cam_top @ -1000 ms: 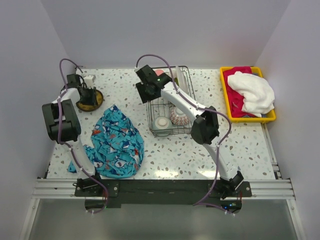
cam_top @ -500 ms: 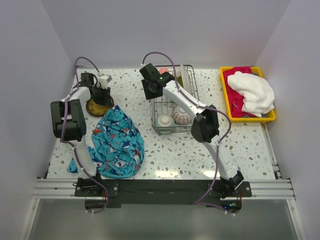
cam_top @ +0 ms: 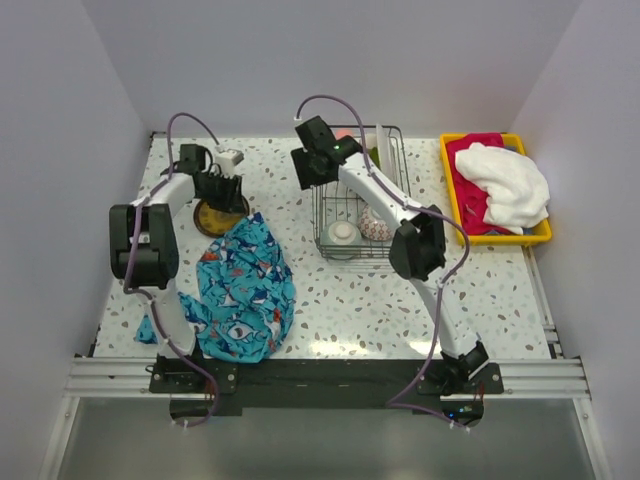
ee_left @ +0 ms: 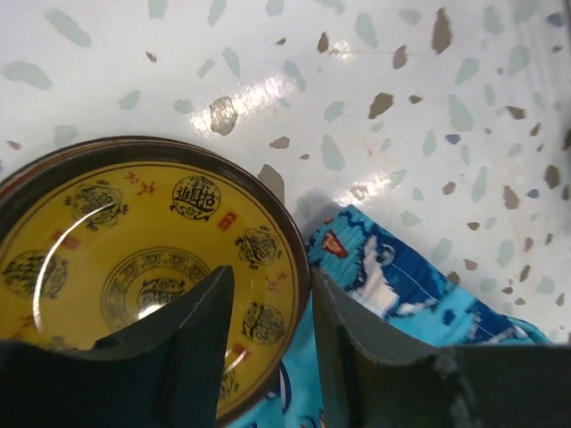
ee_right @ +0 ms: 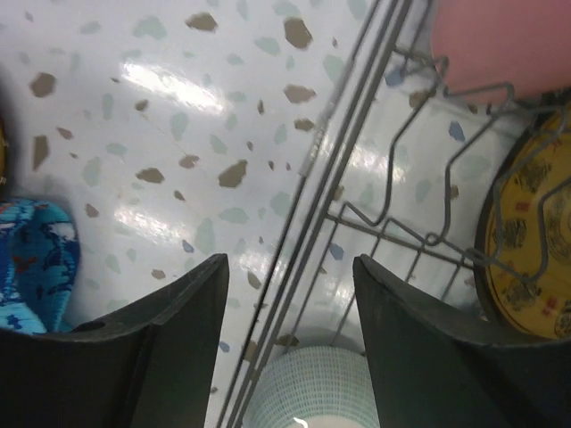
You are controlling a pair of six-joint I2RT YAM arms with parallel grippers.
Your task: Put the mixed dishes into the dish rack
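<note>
L gripper (ee_left: pixel 270 287) part open at rim of yellow-olive patterned plate (ee_left: pixel 134 259) by blue patterned cloth (ee_left: pixel 401 285); R gripper (ee_right: pixel 290 267) wide open, empty, over dark grey wire dish rack (ee_right: pixel 312 169) edge.

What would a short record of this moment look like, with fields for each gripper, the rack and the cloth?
left gripper: part open at the rim of the yellow plate, beside the blue cloth
right gripper: open, empty, above the dish rack, at its left edge
in rack: pink cup, second yellow plate, pale bowl, patterned bowl
</note>
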